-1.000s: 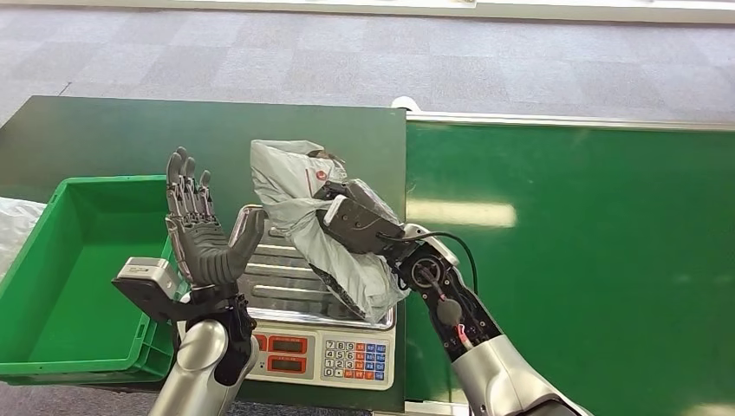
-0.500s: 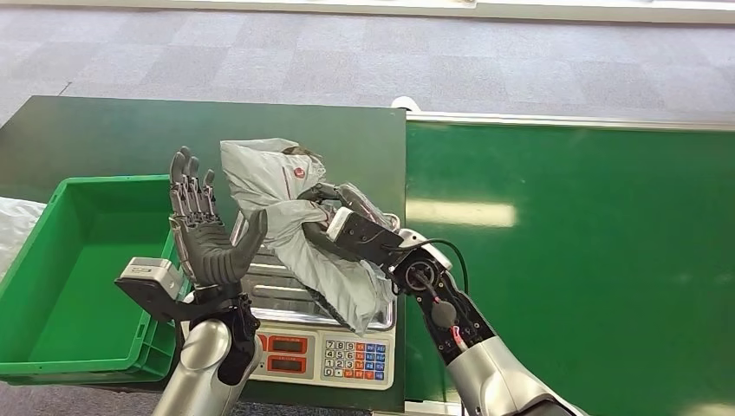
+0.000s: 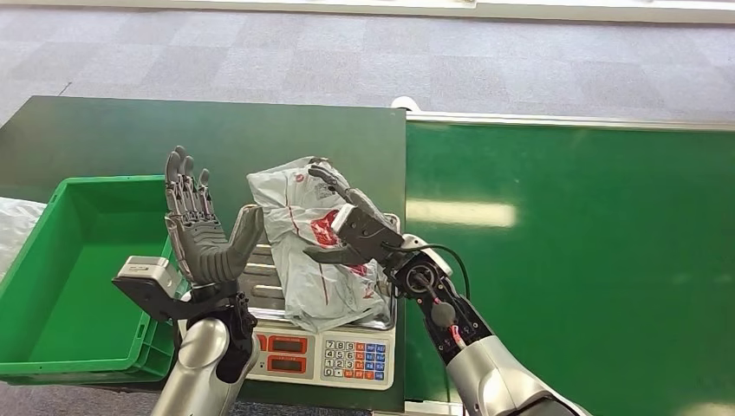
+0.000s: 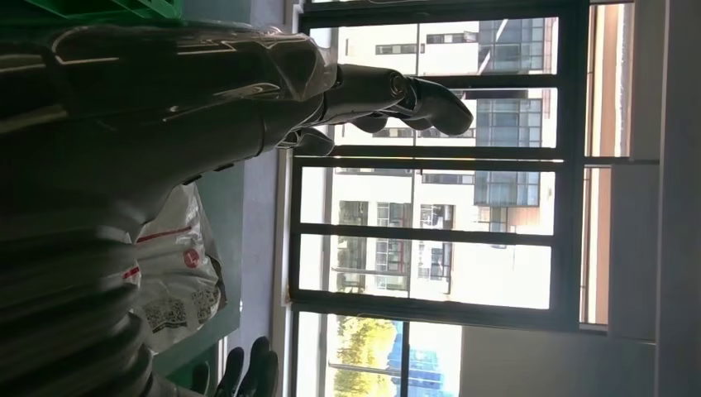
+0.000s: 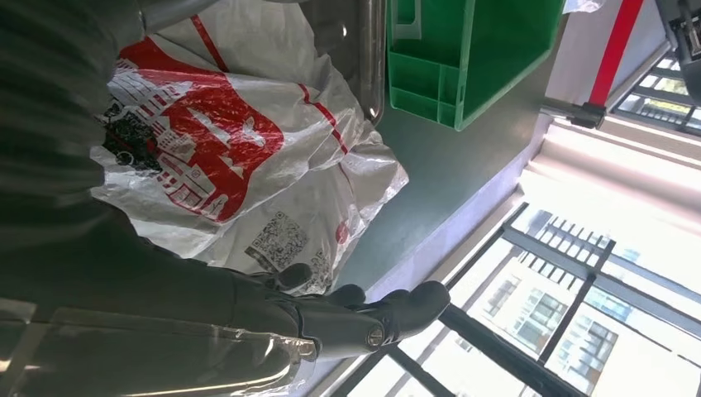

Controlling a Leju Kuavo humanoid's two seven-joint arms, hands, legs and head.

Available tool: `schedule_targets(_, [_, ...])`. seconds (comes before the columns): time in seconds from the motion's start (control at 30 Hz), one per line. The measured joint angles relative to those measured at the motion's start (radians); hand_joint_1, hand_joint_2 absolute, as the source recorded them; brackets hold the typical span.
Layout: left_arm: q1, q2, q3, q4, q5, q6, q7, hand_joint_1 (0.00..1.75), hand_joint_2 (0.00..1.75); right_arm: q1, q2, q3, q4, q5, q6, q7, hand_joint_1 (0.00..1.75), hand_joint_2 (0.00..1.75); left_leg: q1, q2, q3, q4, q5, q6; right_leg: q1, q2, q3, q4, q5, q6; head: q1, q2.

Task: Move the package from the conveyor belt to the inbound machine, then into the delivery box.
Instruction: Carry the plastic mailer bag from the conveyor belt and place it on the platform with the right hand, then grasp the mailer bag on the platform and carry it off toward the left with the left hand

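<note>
The package, a grey plastic mailer with red print, lies on the steel tray of the weighing scale; it also appears in the left wrist view and the right wrist view. My right hand sits over its right side with fingers stretched out and spread, gripping nothing; those fingers reach past the package's edge. My left hand is raised upright just left of the package, palm toward it, fingers apart and clear of it. The green delivery box stands empty at the left.
The scale's display and keypad face me at the table's front edge. The green conveyor belt runs along the right. A pale bag lies beyond the box's left wall. The box's corner appears in the right wrist view.
My right hand let go of the package on the scale tray, its fingers spreading apart. The left hand stayed raised in nearly the same place.
</note>
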Motion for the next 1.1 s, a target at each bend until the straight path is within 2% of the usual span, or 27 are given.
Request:
schedule_targets(0.73, [0.003, 0.000, 0.016, 0.000, 0.000, -0.002, 0.001, 0.00, 1.75, 0.005, 0.000, -0.043, 0.011, -0.038, -0.033, -0.027, 0.00, 1.75, 0.000, 0.000, 0.000, 0.000, 0.000, 0.000, 0.000, 0.000, 0.000, 0.000, 0.000, 0.000, 0.000, 0.000])
schedule_targets(0.83, [0.016, 0.001, 0.016, 0.000, 0.000, -0.007, -0.002, 0.00, 1.75, 0.029, -0.004, -0.062, -0.018, -0.054, -0.082, -0.063, 0.00, 1.75, 0.000, 0.000, 0.000, 0.000, 0.000, 0.000, 0.000, 0.000, 0.000, 0.000, 0.000, 0.000, 0.000, 0.000])
schedule_targets(0.93, [0.031, 0.005, 0.017, 0.000, -0.011, -0.013, -0.006, 0.00, 1.75, 0.083, -0.015, -0.088, -0.109, -0.041, -0.178, -0.089, 0.00, 1.75, 0.000, 0.000, 0.000, 0.000, 0.000, 0.000, 0.000, 0.000, 0.000, 0.000, 0.000, 0.000, 0.000, 0.000])
schedule_targets(1.1, [0.077, 0.019, 0.038, -0.010, -0.042, -0.013, -0.004, 0.00, 1.75, 0.240, -0.083, -0.138, -0.419, 0.083, -0.376, -0.021, 0.00, 1.75, 0.000, 0.000, 0.000, 0.000, -0.001, 0.000, 0.000, 0.000, -0.001, -0.001, -0.001, 0.000, 0.000, 0.000])
